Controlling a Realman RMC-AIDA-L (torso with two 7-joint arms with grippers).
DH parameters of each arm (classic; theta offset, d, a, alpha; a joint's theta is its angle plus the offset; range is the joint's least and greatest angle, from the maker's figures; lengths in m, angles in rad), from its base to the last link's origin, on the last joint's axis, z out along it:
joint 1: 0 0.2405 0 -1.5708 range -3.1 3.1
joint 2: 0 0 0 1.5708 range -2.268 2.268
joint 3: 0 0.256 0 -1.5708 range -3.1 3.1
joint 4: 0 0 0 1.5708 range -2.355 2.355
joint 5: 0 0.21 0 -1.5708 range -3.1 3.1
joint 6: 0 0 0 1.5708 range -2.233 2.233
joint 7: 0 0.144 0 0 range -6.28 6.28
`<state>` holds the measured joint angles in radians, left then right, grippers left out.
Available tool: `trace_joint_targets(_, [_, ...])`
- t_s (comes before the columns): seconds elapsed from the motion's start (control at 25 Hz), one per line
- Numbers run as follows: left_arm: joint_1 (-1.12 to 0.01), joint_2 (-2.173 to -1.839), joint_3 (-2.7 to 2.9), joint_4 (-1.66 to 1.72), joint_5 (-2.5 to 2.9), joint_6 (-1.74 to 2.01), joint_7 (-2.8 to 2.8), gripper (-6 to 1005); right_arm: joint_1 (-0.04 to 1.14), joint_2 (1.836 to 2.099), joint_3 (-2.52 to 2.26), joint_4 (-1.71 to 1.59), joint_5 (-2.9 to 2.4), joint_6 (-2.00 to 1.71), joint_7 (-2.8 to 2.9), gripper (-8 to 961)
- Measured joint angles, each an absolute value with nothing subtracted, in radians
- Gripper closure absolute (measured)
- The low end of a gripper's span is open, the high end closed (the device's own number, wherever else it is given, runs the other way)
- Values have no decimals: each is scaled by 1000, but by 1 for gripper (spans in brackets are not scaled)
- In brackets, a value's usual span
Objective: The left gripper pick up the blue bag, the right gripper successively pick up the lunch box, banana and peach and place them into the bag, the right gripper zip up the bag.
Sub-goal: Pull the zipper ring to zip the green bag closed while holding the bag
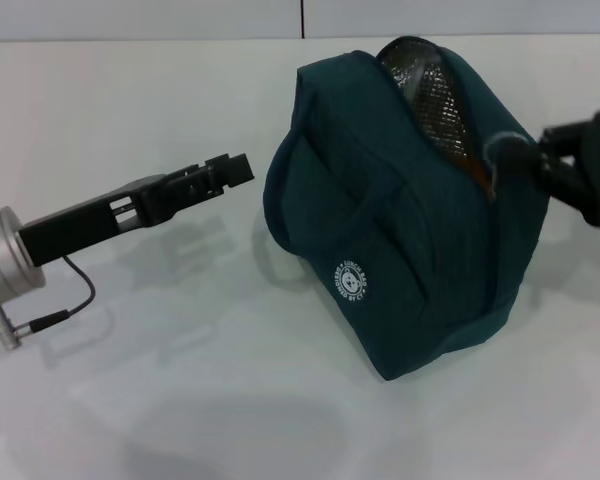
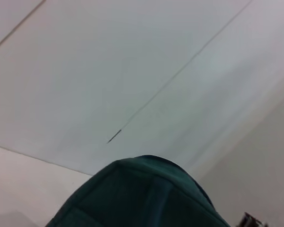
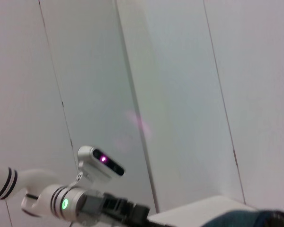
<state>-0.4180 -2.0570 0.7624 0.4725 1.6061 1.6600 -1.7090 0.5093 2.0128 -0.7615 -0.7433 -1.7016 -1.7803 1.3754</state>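
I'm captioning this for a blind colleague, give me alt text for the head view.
A dark teal bag sits on a white table, its top partly unzipped. The right gripper is at the zipper end, while the left gripper hovers just beside the bag, apart from it.

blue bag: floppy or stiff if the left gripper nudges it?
Probably soft: the blue bag bulges and leans, its fabric creased. It may tip or slump rather than slide. The left gripper sits just beside it; the right gripper is at its zipper end.
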Motion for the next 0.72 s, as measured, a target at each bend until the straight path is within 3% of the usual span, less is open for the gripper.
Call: trace_joint_targets(0.72, [-377,-2024,762,473,1599,1745,-1678,249,695,2021,-848,-698,-1694,-1579,1352,910])
